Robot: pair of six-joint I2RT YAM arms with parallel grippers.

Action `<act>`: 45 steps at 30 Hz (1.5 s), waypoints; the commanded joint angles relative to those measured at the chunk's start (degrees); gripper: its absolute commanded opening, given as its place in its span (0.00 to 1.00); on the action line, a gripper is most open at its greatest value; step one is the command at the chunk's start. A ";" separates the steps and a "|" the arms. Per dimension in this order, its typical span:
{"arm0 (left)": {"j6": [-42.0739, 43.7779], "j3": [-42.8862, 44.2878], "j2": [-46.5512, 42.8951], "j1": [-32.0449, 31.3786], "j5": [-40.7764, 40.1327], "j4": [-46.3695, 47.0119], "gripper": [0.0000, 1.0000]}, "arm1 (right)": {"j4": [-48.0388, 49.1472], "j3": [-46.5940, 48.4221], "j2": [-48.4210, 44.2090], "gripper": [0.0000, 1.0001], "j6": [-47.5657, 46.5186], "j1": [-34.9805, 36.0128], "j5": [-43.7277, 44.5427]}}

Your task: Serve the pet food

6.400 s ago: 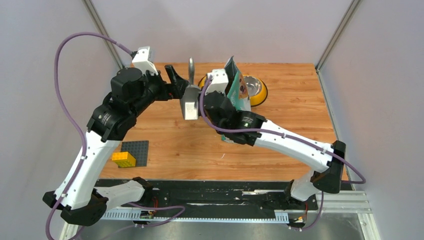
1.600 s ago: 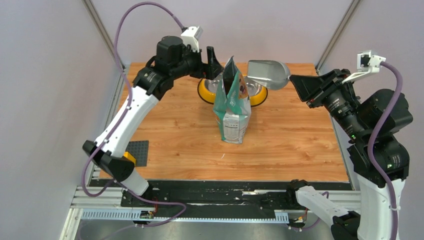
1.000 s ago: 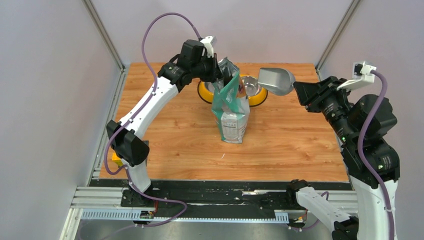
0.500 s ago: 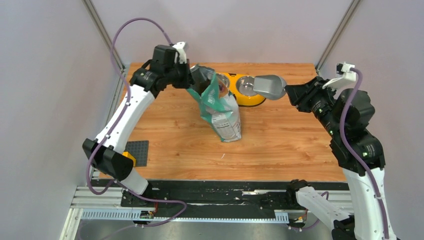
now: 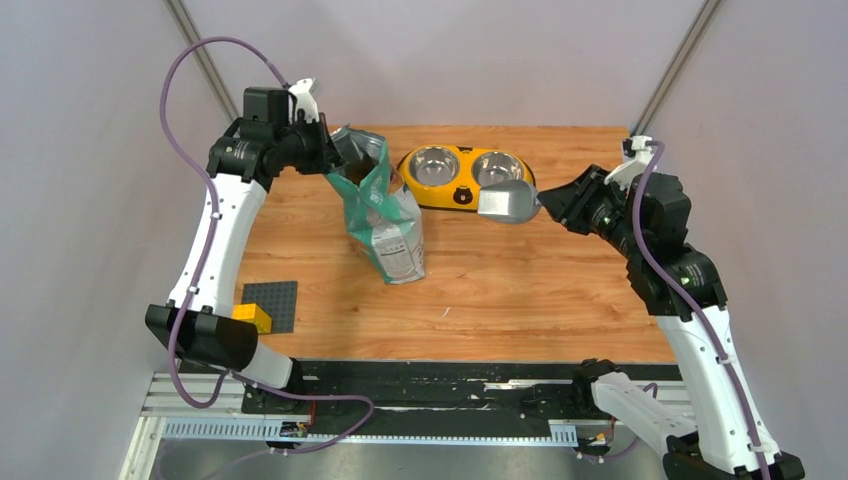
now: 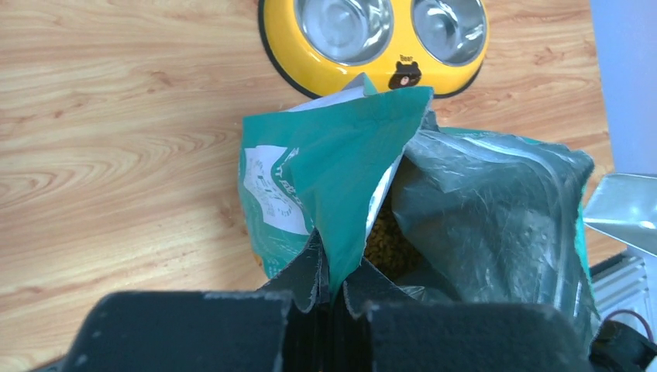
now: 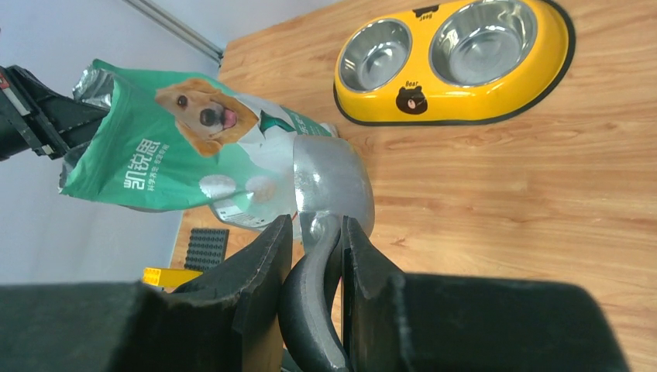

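Brown kibble (image 6: 385,242) shows inside the open pouch (image 6: 338,167).

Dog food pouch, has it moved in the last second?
Yes. The pouch shifted left: from in front of the yellow double feeder to its left side.

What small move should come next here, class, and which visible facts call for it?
Probably swing the right gripper and its grey scoop leftward into the mouth of the pouch. The left gripper is shut on the pouch's top edge, holding it open with kibble showing inside. The scoop looks empty, and so does the yellow feeder.
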 commanded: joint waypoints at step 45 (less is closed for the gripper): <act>-14.55 -14.26 -4.71 -17.50 6.56 32.90 0.00 | 9.44 -13.93 5.42 0.00 8.08 6.05 7.87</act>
